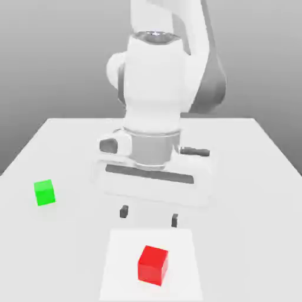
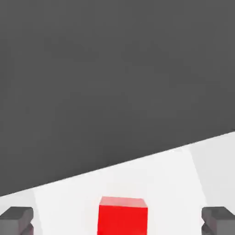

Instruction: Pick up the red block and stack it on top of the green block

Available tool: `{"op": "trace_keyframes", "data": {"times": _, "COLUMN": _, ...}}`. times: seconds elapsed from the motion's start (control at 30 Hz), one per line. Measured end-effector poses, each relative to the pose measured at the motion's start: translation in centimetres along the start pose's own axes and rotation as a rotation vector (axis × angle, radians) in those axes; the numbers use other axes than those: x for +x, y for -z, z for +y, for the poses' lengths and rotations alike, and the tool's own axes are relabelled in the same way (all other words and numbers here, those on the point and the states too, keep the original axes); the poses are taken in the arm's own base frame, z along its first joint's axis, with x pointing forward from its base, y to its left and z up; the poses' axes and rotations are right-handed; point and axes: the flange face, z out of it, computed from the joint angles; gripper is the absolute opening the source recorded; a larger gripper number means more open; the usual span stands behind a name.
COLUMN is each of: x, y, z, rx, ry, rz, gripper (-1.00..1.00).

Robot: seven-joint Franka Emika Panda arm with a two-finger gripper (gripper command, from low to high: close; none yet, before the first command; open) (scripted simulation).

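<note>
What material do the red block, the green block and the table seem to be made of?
Red block: looks like smooth matte plastic or painted wood; flat even colour, crisp edges, no grain or shine.
Green block: the same look, uniform bright green.
Table: plain white matte surface, perhaps laminate; no texture shows.
</note>
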Motion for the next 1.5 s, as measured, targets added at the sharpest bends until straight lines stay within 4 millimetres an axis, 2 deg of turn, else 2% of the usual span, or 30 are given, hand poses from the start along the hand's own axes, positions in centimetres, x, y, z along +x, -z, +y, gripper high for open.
{"op": "trace_keyframes", "data": {"times": 0.07, "x": -0.7, "y": -3.2, "z": 0.8, "rx": -0.032, "ry": -0.017, "rz": -0.03, "gripper": 0.0}}
{"op": "trace_keyframes", "data": {"times": 0.2, "x": -1.0, "y": -8.0, "z": 1.2, "rx": -0.043, "ry": -0.022, "rz": -0.039, "gripper": 0.0}}
{"op": "trace_keyframes", "data": {"times": 0.23, "x": -1.1, "y": -9.2, "z": 1.4, "rx": -0.043, "ry": -0.022, "rz": -0.039, "gripper": -1.0}}
{"op": "trace_keyframes", "data": {"times": 0.47, "x": -1.1, "y": -9.4, "z": 1.4, "rx": -0.042, "ry": -0.022, "rz": -0.039, "gripper": -1.0}}
{"op": "trace_keyframes", "data": {"times": 0.63, "x": -0.9, "y": -4.4, "z": 1.2, "rx": -0.043, "ry": -0.023, "rz": -0.039, "gripper": -1.0}}
{"op": "trace_keyframes", "data": {"times": 0.67, "x": 0.0, "y": -3.6, "z": 1.9, "rx": -0.045, "ry": -0.046, "rz": -0.034, "gripper": -1.0}}
{"op": "trace_keyframes", "data": {"times": 0.73, "x": 4.3, "y": -2.8, "z": 5.6, "rx": -0.057, "ry": -0.171, "rz": -0.018, "gripper": -1.0}}
{"op": "trace_keyframes", "data": {"times": 0.8, "x": 9.0, "y": -2.1, "z": 10.9, "rx": -0.068, "ry": -0.331, "rz": -0.005, "gripper": -1.0}}
{"op": "trace_keyframes", "data": {"times": 0.9, "x": 13.4, "y": -1.0, "z": 19.0, "rx": -0.081, "ry": -0.55, "rz": 0.008, "gripper": -1.0}}
{"op": "trace_keyframes", "data": {"times": 0.97, "x": 14.6, "y": -0.4, "z": 23.4, "rx": -0.084, "ry": -0.662, "rz": 0.011, "gripper": -1.0}}
{"op": "trace_keyframes", "data": {"times": 1.07, "x": 15.3, "y": 0.5, "z": 29.8, "rx": -0.082, "ry": -0.828, "rz": 0.008, "gripper": -1.0}}
{"op": "trace_keyframes", "data": {"times": 1.17, "x": 14.9, "y": 1.2, "z": 36.9, "rx": -0.07, "ry": -1.021, "rz": -0.003, "gripper": -1.0}}
{"op": "trace_keyframes", "data": {"times": 1.2, "x": 14.6, "y": 1.2, "z": 38.7, "rx": -0.065, "ry": -1.072, "rz": -0.007, "gripper": -1.0}}
{"op": "trace_keyframes", "data": {"times": 1.27, "x": 14.4, "y": 0.1, "z": 40.0, "rx": -0.059, "ry": -1.109, "rz": -0.011, "gripper": -1.0}}
{"op": "trace_keyframes", "data": {"times": 1.43, "x": 14.1, "y": -4.2, "z": 40.3, "rx": -0.057, "ry": -1.116, "rz": -0.013, "gripper": -1.0}}
{"op": "trace_keyframes", "data": {"times": 1.47, "x": 14.0, "y": -4.8, "z": 40.4, "rx": -0.058, "ry": -1.116, "rz": -0.012, "gripper": 1.0}}
{"op": "trace_keyframes", "data": {"times": 1.5, "x": 14.0, "y": -4.8, "z": 40.4, "rx": -0.058, "ry": -1.116, "rz": -0.012, "gripper": 1.0}}
